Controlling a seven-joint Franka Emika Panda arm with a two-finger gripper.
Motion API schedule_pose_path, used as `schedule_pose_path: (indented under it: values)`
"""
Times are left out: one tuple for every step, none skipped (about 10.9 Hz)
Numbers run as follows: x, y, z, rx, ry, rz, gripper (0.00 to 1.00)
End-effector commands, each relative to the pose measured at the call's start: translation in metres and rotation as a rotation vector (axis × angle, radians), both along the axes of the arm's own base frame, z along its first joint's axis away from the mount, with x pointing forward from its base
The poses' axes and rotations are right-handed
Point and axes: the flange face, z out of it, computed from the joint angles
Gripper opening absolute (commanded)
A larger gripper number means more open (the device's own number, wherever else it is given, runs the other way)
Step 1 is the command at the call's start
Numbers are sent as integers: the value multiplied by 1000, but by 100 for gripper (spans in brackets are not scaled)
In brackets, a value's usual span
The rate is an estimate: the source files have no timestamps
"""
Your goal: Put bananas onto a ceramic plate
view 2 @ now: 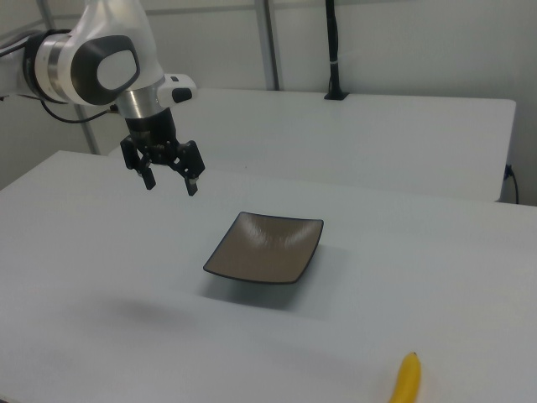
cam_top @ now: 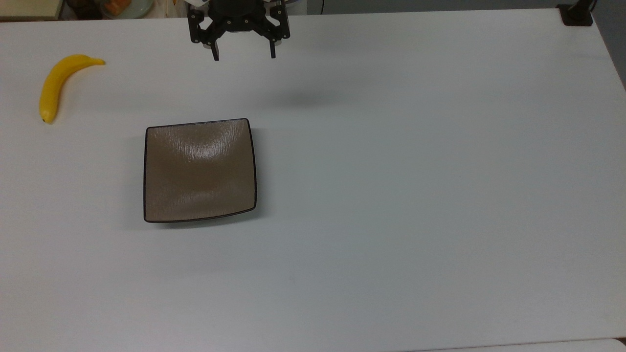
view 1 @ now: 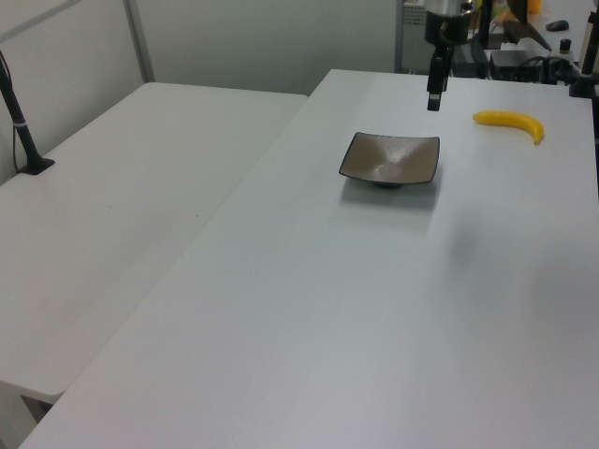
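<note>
A bright yellow banana (cam_top: 55, 86) lies on the white table near the top view's left edge; it also shows as the banana (view 1: 510, 122) and the banana (view 2: 406, 379). The square brown ceramic plate (cam_top: 199, 170) sits bare, left of the table's middle; the plate (view 1: 390, 160) and the plate (view 2: 265, 247) carry nothing. My black gripper (cam_top: 243, 55) hangs open above the table's far edge, beyond the plate and well right of the banana in the top view. The gripper (view 2: 170, 183) holds nothing between its spread fingers. In the left view the gripper (view 1: 434, 95) hovers behind the plate.
A black post base (cam_top: 576, 15) stands at the table's top right corner in the top view. A second white table (view 1: 112, 206) adjoins on the left view's left. Clutter lies beyond the far edge (view 1: 552, 37).
</note>
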Motion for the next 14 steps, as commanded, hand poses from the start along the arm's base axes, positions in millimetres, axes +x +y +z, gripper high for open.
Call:
schedule_pose_path:
  values:
    - [-12,-3,5,-7,6,-46,100]
    - [-12,-4,4,-9,7,-46,100]
    - [-12,-4,3,-9,9,-46,100]
    - [-12,-3,3,-9,9,-45,100]
    - [-12,-3,3,-9,9,-45,100]
    - [-12,-3,-2,-11,16,-44,100]
    - [-12,-3,-2,-14,13,-44,100]
    - [-13,-3,-5,-14,16,-44,100]
    - [-12,-3,-5,-13,11,-44,100]
    - [-11,-1,-5,-14,2,-42,100]
    - [-10,-4,-6,-17,0,-45,100]
    - [-9,-14,-6,-16,-9,-62,100]
    - [-4,-29,-3,-15,-47,-88,100]
    - [-3,-41,-4,-15,-57,-107,100]
